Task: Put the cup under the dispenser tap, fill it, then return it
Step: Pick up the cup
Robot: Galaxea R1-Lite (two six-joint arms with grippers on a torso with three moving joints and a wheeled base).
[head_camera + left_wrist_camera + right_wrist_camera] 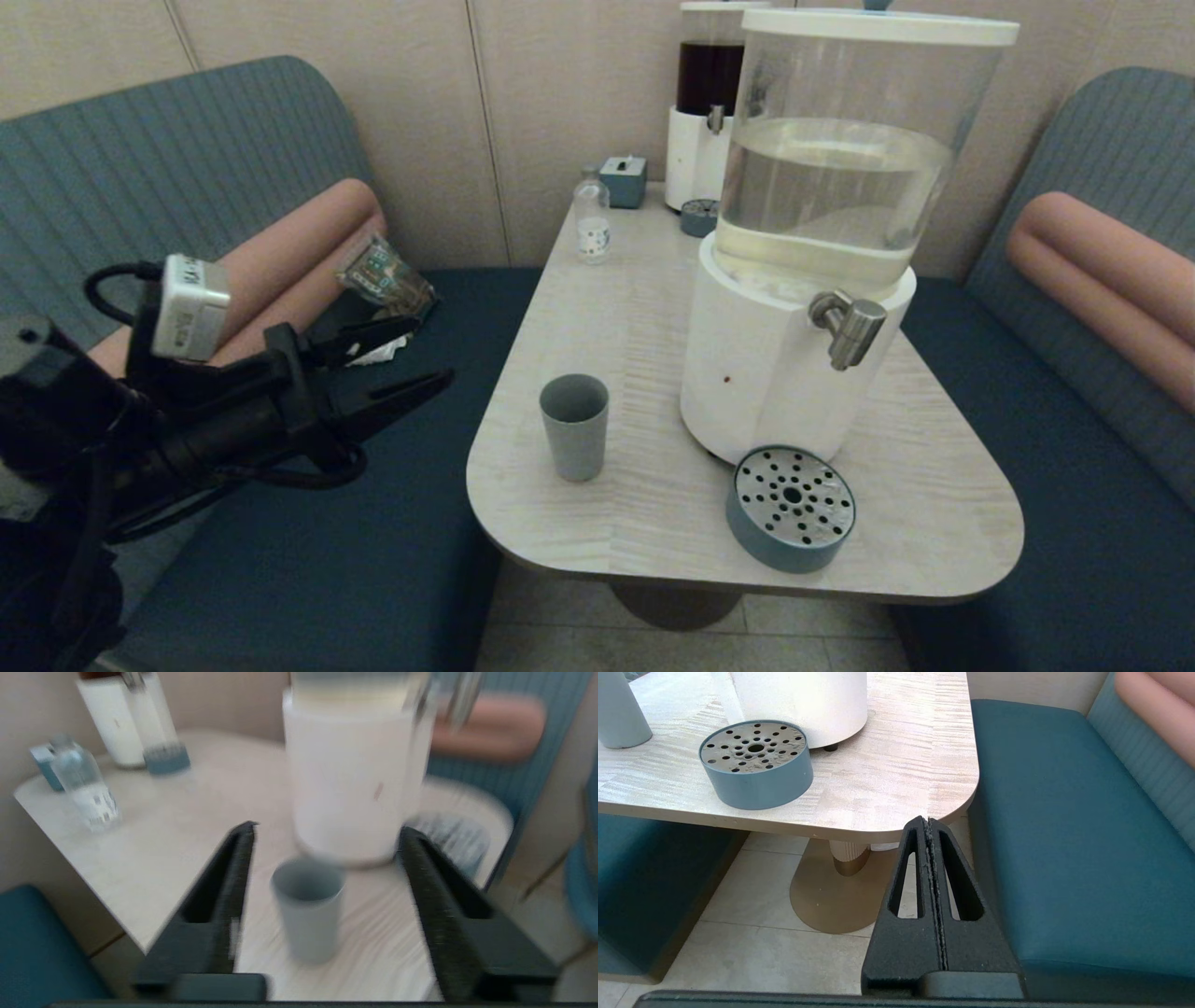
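The grey-blue cup [573,437] stands upright on the table's near left part, left of the big dispenser's white base [766,373]. The steel dispenser tap [848,329] juts from that base, over bare tabletop, with the round drip tray [792,509] below and toward me. My left gripper [425,355] hangs open over the bench seat, left of the table, apart from the cup. In the left wrist view the cup [306,914] shows ahead between the spread fingers [233,882] of my left gripper [327,830]. My right gripper [928,822] is shut and empty, low beside the table's near right corner.
A dark-liquid dispenser [709,103], a small bottle [592,222], a little blue box [624,180] and a second small tray [698,217] stand at the table's far end. Blue benches [1055,448] flank the table [635,308]. The table's pedestal [845,858] rises from the tiled floor.
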